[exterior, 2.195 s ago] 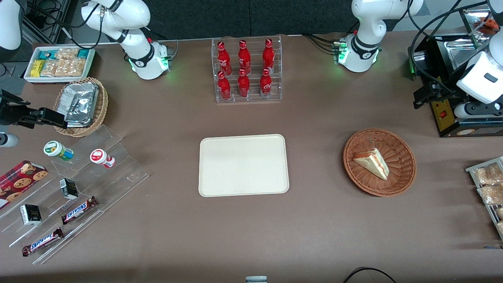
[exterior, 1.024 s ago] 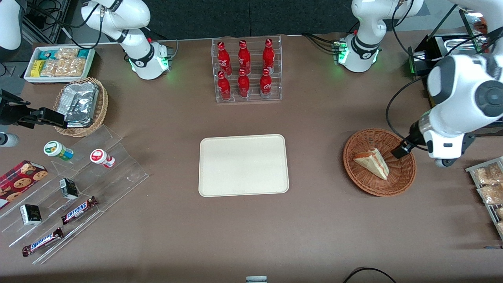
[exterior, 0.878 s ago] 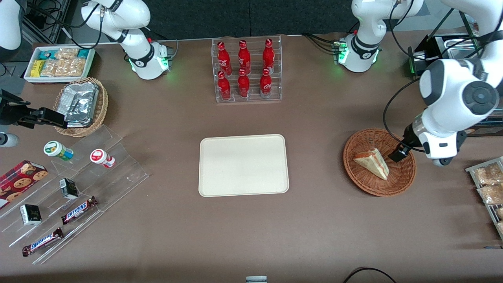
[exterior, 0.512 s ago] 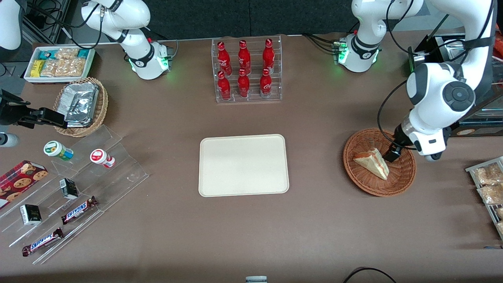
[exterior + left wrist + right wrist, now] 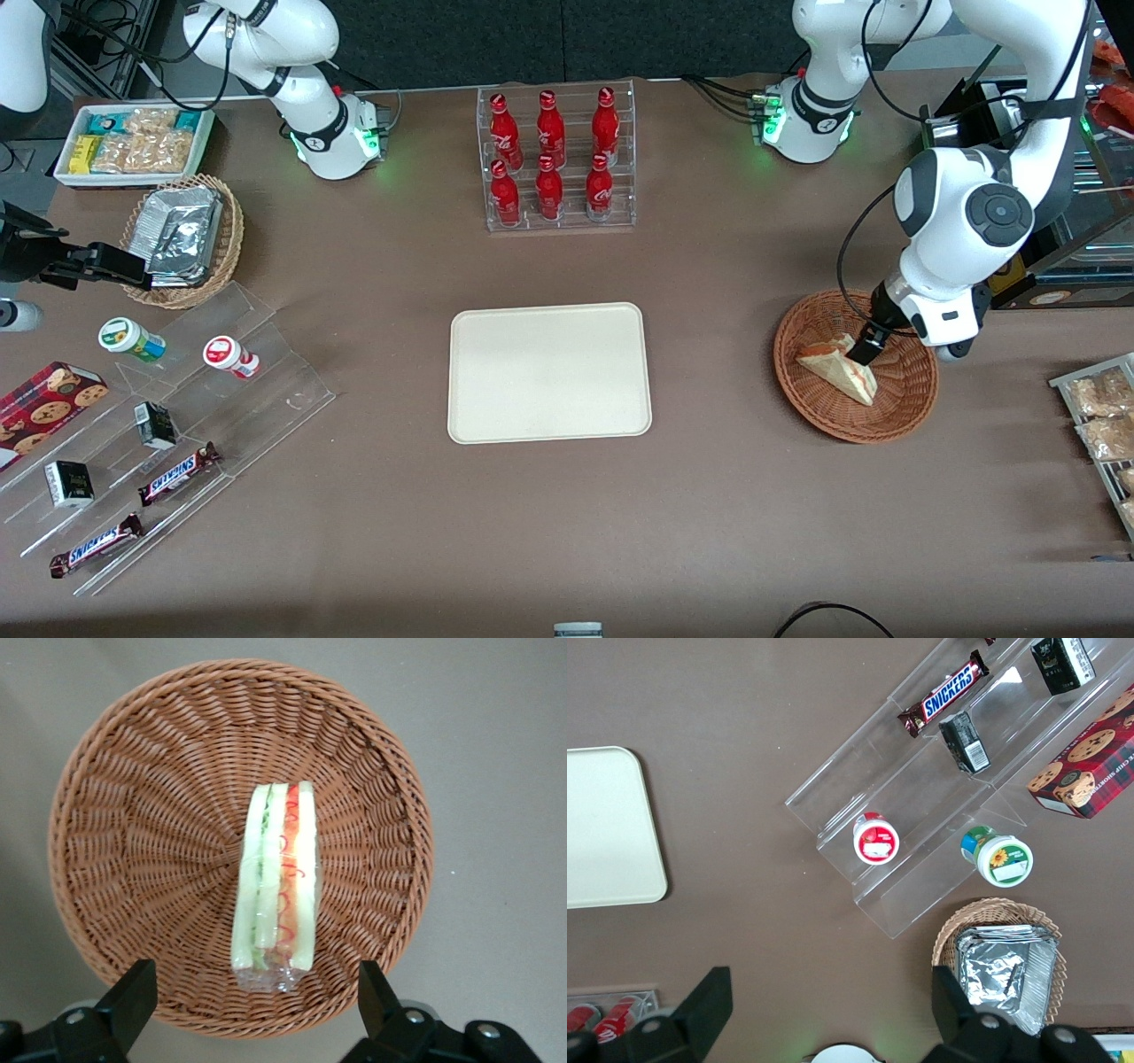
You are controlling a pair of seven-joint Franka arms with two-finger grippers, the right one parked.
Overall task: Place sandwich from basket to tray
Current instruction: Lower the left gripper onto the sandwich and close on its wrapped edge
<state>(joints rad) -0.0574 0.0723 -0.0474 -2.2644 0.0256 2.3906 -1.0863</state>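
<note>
While tool (image 5: pixel 252 997) hangs spread above basket (image 5: pixel 115 771), sandwich (image 5: pixel 275 877) looks light, soft, squashable; pinch bread faces gently.

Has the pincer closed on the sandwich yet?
No: the pincer hangs open above the basket, its fingers spread wider than the sandwich and not touching it.

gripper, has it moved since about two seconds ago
Yes. The gripper came in from the working arm's end of the table and now hangs open over the sandwich in the basket, which stayed put.
</note>
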